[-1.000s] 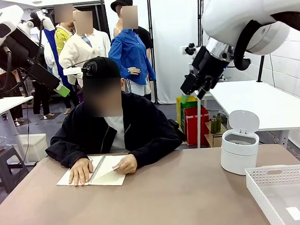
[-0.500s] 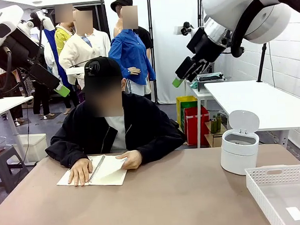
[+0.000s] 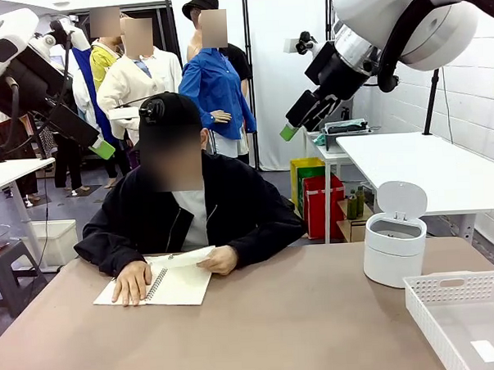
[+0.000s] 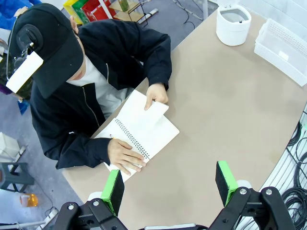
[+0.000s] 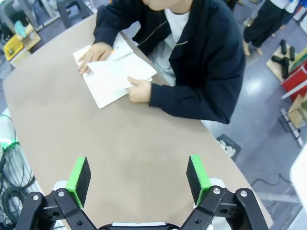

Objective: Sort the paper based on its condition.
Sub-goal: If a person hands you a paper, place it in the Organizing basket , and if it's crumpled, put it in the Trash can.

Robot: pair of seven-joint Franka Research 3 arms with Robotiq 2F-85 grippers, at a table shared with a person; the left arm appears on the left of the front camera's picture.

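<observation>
The left gripper (image 4: 169, 176) gaped empty high at ten o'clock above a brown table (image 3: 302, 330), where a seated person's hand (image 3: 221, 260) held up a page of a spiral notebook (image 3: 176, 288) at eleven, while the right gripper (image 5: 137, 166) hung spread and empty at one, an open-lidded white bin (image 3: 394, 252) stood at two, a white basket (image 3: 423, 308) sat at four, and a white side table (image 3: 426, 165) stood beyond.

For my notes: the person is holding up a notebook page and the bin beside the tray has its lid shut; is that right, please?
Not quite: the bin has its lid open, as the front view shows. The hand holding up the notebook page and the tray are right.
</observation>
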